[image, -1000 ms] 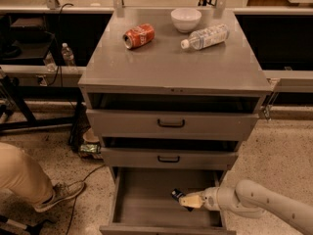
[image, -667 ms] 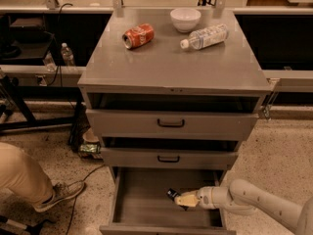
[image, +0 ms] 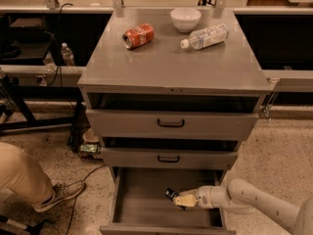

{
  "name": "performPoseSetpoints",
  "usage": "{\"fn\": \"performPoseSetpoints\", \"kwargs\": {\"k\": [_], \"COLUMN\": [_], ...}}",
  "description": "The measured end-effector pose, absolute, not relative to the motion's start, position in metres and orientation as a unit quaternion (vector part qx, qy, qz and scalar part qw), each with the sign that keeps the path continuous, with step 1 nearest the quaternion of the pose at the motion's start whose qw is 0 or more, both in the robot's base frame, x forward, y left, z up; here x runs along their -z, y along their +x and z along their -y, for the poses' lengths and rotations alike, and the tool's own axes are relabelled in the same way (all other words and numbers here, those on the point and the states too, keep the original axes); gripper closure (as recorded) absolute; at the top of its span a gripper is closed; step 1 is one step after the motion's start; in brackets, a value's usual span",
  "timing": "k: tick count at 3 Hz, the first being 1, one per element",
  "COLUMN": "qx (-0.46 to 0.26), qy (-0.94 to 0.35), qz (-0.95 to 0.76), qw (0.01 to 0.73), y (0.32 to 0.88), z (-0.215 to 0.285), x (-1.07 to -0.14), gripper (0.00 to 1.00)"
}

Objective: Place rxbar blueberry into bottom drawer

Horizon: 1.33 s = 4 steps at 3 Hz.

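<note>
Jaws on the arm (image: 254, 202) reaching in from the right sit low inside the open bottom drawer (image: 142, 199), clamped on the rxbar blueberry (image: 170, 194), its dark end poking out leftward, while a red can (image: 138, 35), bowl (image: 185, 19) and bottle (image: 204, 37) rest on the table (image: 171, 67) above.

The cabinet (image: 171, 67) is matt grey sheet metal with a dull sheen on its top. Its two upper fronts carry thin black handles (image: 170, 124), and on the top lie a glossy red metal can (image: 138, 35), a smooth white glazed-looking bowl (image: 185, 18) and a clear plastic bottle (image: 205, 36). In the cabinet's lowest drawer (image: 142, 199), a plain matt grey tray, the gripper (image: 177, 199) pinches the bar (image: 170, 194) by its dark glossy wrapper with pale, smooth, plastic-looking fingers (image: 186, 200), and its arm (image: 254, 202) has a smooth off-white shell. Around the cabinet's foot the floor (image: 274, 146) is speckled polished stone.
</note>
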<state>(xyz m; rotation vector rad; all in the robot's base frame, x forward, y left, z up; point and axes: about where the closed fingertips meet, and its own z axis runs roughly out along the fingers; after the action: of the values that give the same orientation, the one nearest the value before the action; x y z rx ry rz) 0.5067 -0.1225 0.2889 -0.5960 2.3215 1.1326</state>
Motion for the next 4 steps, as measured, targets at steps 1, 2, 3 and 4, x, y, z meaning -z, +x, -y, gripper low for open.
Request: {"fn": "performPoseSetpoints", "kwargs": {"k": [1,2,3,4], "qx": [-0.429,-0.428,-0.406,-0.382], "qy": [-0.268,-0.308,-0.339,-0.347], "qz": [-0.820,-0.798,-0.787,-0.788], "qw": [0.268,0.291,0.316,0.337], "y": [0.518,0.533,0.542,0.551], "z": [0.109,0.095,0.078,0.070], "x": [-0.283,-0.272,-0.259,-0.244], "gripper": [1.00,1.00,1.00,1.00]}}
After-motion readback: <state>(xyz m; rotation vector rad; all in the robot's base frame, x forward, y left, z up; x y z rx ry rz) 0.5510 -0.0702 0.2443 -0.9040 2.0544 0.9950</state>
